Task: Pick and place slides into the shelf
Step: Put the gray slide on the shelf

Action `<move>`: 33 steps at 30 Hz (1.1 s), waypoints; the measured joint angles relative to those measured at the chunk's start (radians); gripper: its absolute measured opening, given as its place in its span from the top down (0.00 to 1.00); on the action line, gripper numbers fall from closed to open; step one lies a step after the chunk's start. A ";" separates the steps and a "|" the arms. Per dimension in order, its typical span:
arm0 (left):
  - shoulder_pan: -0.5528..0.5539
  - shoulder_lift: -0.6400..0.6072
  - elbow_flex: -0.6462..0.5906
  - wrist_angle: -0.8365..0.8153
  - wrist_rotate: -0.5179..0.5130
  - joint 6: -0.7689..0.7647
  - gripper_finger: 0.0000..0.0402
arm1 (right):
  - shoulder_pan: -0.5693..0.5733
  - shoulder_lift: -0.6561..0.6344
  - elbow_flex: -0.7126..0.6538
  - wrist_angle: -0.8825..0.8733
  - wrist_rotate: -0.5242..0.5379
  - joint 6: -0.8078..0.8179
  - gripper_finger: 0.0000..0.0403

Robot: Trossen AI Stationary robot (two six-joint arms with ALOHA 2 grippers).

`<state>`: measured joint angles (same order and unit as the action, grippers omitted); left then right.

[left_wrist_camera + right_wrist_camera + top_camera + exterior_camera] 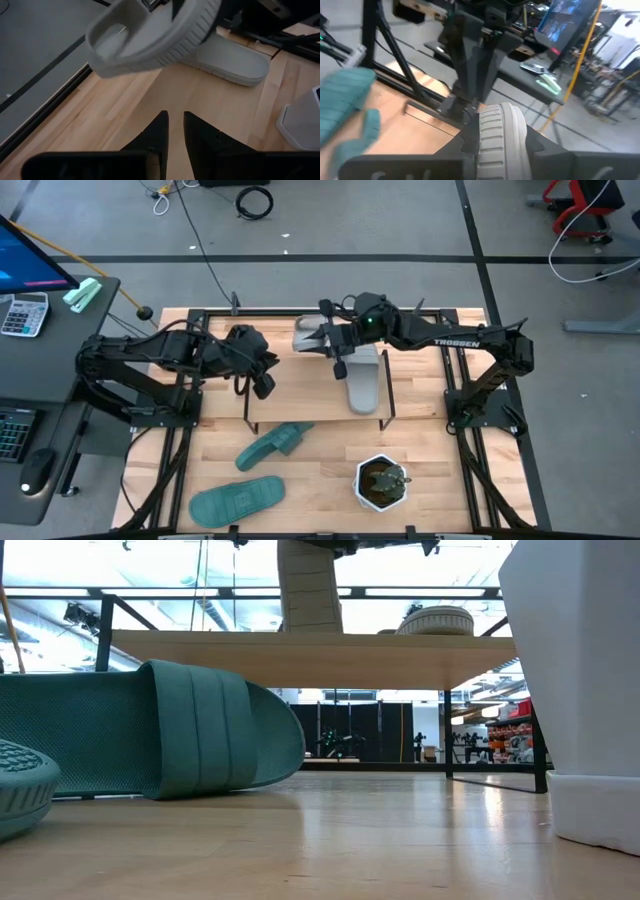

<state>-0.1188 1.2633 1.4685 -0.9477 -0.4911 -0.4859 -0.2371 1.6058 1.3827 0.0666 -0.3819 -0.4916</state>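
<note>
High view shows you four slides, two teal and two grey. Nearest you on the desk (420,445) lies one teal slide (238,500), with the second teal slide (275,445) just behind it and one white plant pot (382,482) off to the side. Farther back stands the single shelf (310,400), with one grey slide (364,380) lying on its board. Beyond that, your right end effector (335,345) is clamped on the other grey slide (308,337), held above the shelf's far edge. Your left end effector (262,380) hovers beside the shelf, fingers nearly together and holding nothing.
</note>
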 joint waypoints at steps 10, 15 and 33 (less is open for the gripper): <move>0.000 0.000 0.000 -0.017 0.003 -0.027 0.83 | 0.006 0.000 0.000 -0.071 0.017 -0.034 0.84; 0.000 0.000 0.000 -0.016 0.003 -0.029 0.84 | 0.033 0.000 0.000 -0.110 0.031 -0.038 0.84; -0.003 0.000 0.000 -0.015 -0.013 -0.053 0.83 | 0.077 -0.001 0.000 -0.209 0.053 -0.051 0.84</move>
<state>-0.1219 1.2633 1.4685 -0.9627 -0.5045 -0.5388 -0.1596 1.6052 1.3823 -0.1426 -0.3286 -0.5428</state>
